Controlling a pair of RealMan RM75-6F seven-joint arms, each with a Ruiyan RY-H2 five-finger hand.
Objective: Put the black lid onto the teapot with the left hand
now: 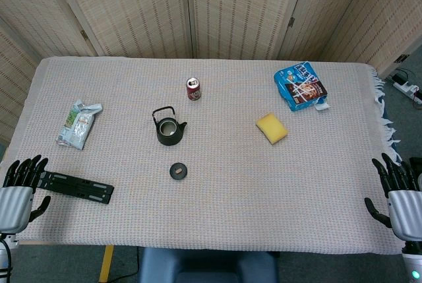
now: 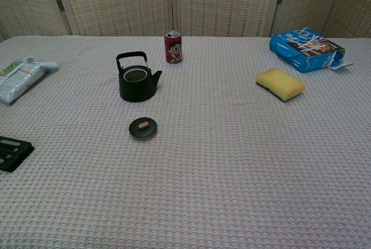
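Note:
A black teapot [image 1: 169, 129] [image 2: 137, 81] stands uncovered near the table's middle, its handle upright. The round black lid [image 1: 178, 171] [image 2: 142, 127] lies flat on the cloth just in front of it, a small tan knob on top. My left hand [image 1: 18, 188] hangs at the table's front left corner, fingers spread, holding nothing. My right hand [image 1: 400, 192] is at the front right corner, likewise spread and empty. Neither hand appears in the chest view.
A black flat bar [image 1: 74, 187] [image 2: 13, 152] lies beside my left hand. A white-green packet [image 1: 78, 124] [image 2: 20, 78] is at left, a red can [image 1: 194, 88] [image 2: 173, 47] behind the teapot, a yellow sponge [image 1: 271, 128] [image 2: 280, 83] and blue bag [image 1: 301, 86] [image 2: 305, 49] at right.

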